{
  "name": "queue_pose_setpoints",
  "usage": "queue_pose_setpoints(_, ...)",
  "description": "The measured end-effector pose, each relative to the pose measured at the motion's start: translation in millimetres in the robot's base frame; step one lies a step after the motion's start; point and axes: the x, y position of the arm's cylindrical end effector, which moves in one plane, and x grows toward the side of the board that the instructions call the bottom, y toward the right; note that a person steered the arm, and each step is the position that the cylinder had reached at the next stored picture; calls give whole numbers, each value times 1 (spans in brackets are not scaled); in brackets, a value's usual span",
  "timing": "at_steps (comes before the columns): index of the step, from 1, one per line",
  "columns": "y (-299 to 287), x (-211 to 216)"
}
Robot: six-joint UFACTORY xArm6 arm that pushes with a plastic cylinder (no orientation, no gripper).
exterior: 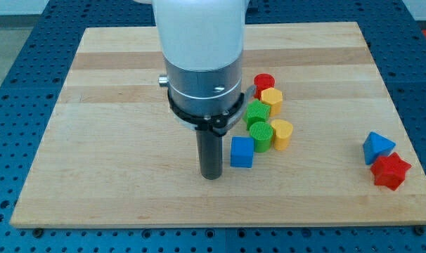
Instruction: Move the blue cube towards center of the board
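Observation:
The blue cube (pixel 242 152) sits on the wooden board (pixel 114 105), a little below the board's middle. My tip (pixel 211 176) rests on the board just left of the cube, close to its left face; I cannot tell if they touch. The wide white and grey arm body hides the board's centre above the rod.
Right of the cube is a tight cluster: a green cylinder (pixel 260 135), a green block (pixel 256 112), a yellow block (pixel 281 133), a yellow hexagon (pixel 271 100) and a red cylinder (pixel 263 83). At the lower right lie a blue triangle (pixel 377 146) and a red star (pixel 390 171).

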Motion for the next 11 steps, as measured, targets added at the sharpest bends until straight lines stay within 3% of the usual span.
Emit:
queue_pose_setpoints(2,11,60)
queue_pose_setpoints(3,37,58)
queue_pose_setpoints(4,53,-19)
queue_pose_setpoints(6,50,-20)
queue_pose_setpoints(8,30,-94)
queue_pose_setpoints(11,45,-105)
